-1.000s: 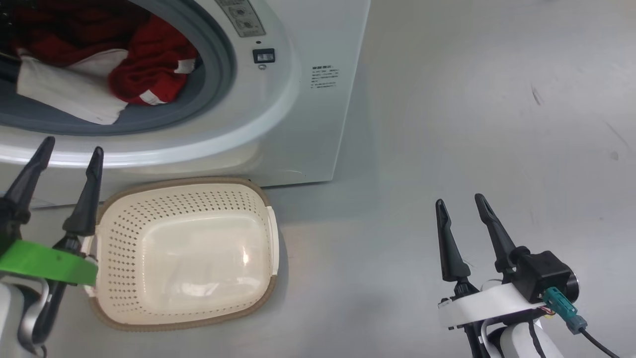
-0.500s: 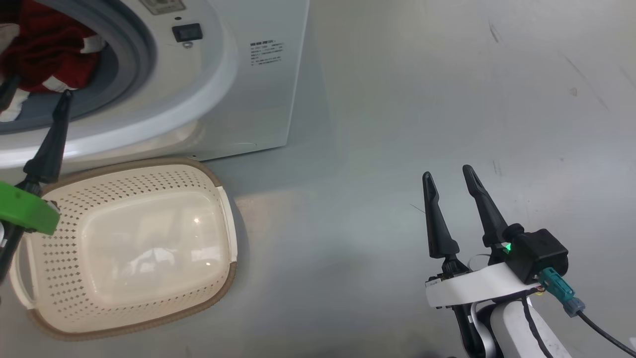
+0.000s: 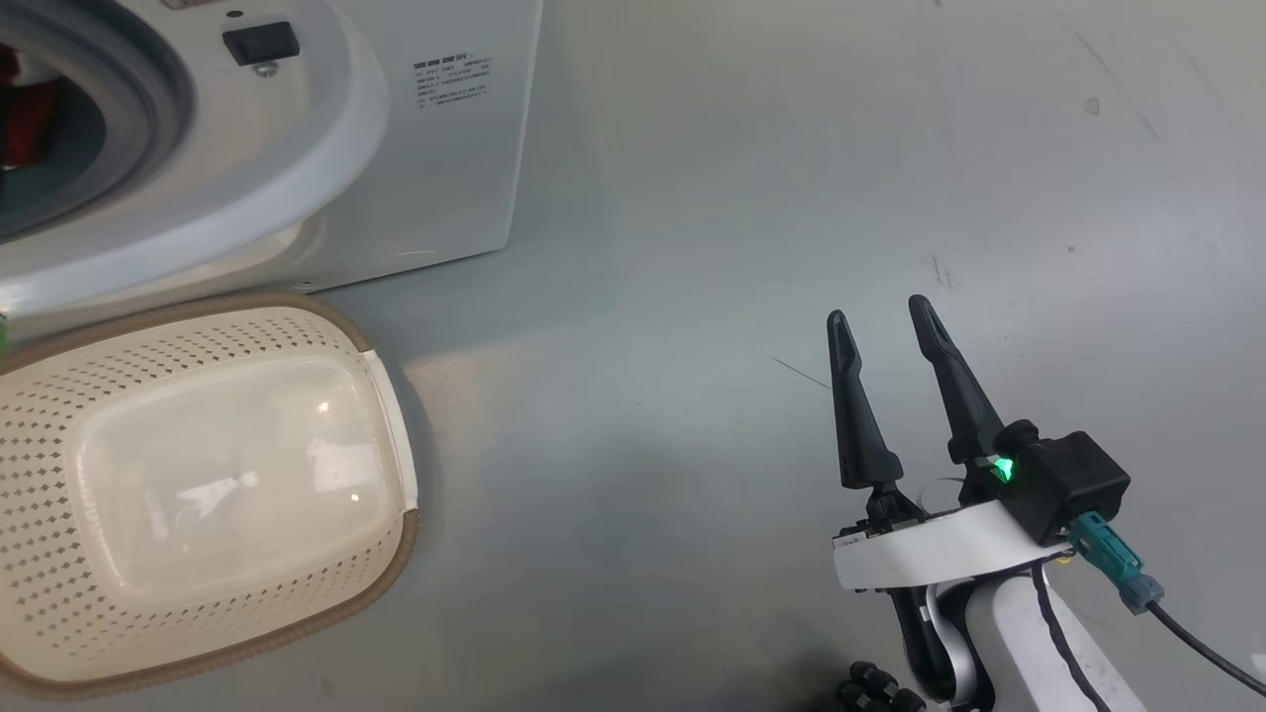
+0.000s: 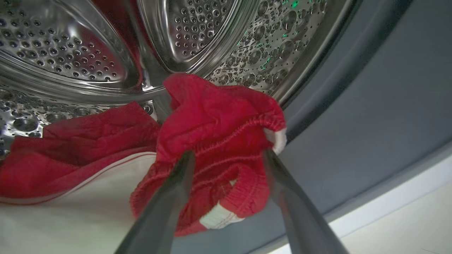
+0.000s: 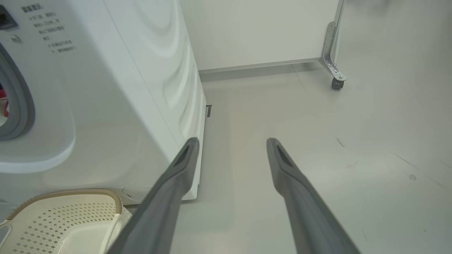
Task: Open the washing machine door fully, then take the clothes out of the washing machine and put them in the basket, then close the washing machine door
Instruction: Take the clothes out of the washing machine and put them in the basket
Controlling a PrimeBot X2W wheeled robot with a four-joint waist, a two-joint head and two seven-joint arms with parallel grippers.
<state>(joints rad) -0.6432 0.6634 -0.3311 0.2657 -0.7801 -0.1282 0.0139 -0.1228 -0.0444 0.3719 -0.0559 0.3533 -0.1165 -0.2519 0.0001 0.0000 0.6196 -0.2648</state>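
The clothes point(image 4: 219, 116) lie low in the steel drum point(image 4: 197, 31) of the washing machine point(image 3: 445, 178), close to its mouth. One bunched red piece with an elastic hem and white trim sits at the right against the grey gasket point(image 4: 370, 106). A flatter red-and-white piece spreads to its left. The left gripper point(image 4: 229, 153) is inside the mouth with its fingers spread wide, one on each side of the bunched piece, and it holds nothing. The tips look level with the cloth, though I cannot tell whether they touch it.

To do this step well, the fingers should probably go a little deeper, so that they close on the thick folds and not on the thin hem, and stay clear of the gasket on the right. The lift should then rise over the gasket lip before it swings out.

The basket point(image 3: 148, 341) stands on the floor point(image 3: 692, 297) just in front of the machine, below the mouth, a short carry away. The right gripper point(image 3: 879, 310) hangs wide open over the floor, well off to the right.
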